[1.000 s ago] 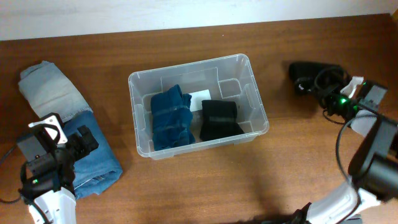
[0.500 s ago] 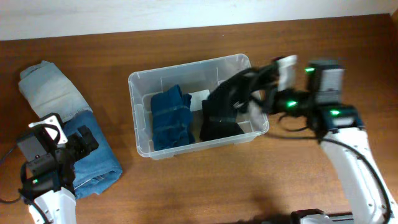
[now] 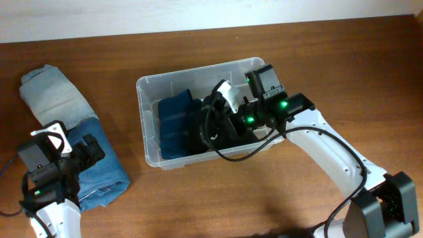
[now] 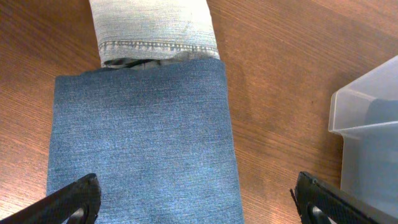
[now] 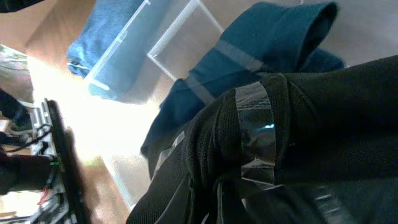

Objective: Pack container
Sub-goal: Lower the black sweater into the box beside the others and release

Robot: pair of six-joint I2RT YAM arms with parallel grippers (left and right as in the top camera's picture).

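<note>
The clear container (image 3: 147, 89) stands mid-table. A dark blue folded cloth (image 3: 173, 125) lies in its left half. My right gripper (image 3: 213, 125) reaches down into it, buried in a black mesh garment (image 3: 228, 135). In the right wrist view that taped black garment (image 5: 298, 124) fills the frame against my gripper (image 5: 249, 199), with the blue cloth (image 5: 261, 43) behind; the jaws look closed in the fabric. My left gripper (image 3: 84, 153) hovers wide open and empty over folded blue jeans (image 4: 143, 137); the container's corner (image 4: 367, 118) shows at the right of the left wrist view.
A rolled pale grey denim piece (image 3: 49, 92) lies at the far left, touching the blue jeans (image 3: 106, 175); it shows at the top of the left wrist view (image 4: 152, 28). Cables loop round the right wrist (image 3: 248, 149) above the container's front wall.
The right arm swung from the table's right side leftward into the container, bringing black fabric that now partly covers the blue cloth. The left arm has not moved.
</note>
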